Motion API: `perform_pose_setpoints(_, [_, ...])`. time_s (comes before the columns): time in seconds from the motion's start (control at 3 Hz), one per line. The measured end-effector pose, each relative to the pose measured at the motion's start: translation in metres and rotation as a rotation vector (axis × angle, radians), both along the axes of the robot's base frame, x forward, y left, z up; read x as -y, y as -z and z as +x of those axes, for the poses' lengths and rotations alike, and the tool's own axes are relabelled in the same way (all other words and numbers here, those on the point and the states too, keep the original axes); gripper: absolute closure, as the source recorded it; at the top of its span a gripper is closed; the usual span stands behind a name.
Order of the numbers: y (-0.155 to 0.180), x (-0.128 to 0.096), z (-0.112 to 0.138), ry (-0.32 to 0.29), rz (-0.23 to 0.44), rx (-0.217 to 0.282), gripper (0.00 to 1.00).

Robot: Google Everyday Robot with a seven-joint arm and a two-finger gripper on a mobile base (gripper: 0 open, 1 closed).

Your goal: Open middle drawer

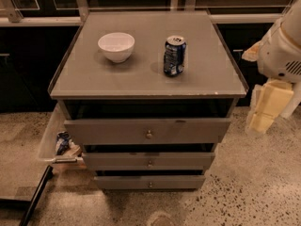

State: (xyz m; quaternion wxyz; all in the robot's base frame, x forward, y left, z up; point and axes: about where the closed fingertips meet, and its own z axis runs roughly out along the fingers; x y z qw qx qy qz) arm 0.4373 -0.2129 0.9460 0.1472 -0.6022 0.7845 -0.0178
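Gripper (265,108) hangs off to the right of the cabinet (141,81), about level with the drawers but well apart from them, touching nothing I can see. It is spread fully open. Its arm (282,46) is cut off by the edge.

The middle drawer (188,160) is the 2nd of 3 grey fronts, its knob (150,163) untouched, so the reach is yet to come, I judge. A bowl (116,46) and a can (174,55) rest well back on top, clear of any pulling. The drawer interiors lie in shadow.
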Motion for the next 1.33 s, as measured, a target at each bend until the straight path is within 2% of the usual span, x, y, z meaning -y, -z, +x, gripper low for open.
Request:
perform_pose_setpoints(0.33, [0.053,-0.002,-0.006,-0.007,0.005,-0.057,0.00])
perform_pose_setpoints(0.67, [0.105,-0.002,-0.017,-0.030,0.010,-0.090,0.00])
perform_pose_setpoints(1.0, [0.155,0.002,-0.029,-0.065,-0.004,-0.083,0.00])
perform_pose_setpoints(1.33, [0.154,0.002,-0.029,-0.065,-0.004,-0.083,0.00])
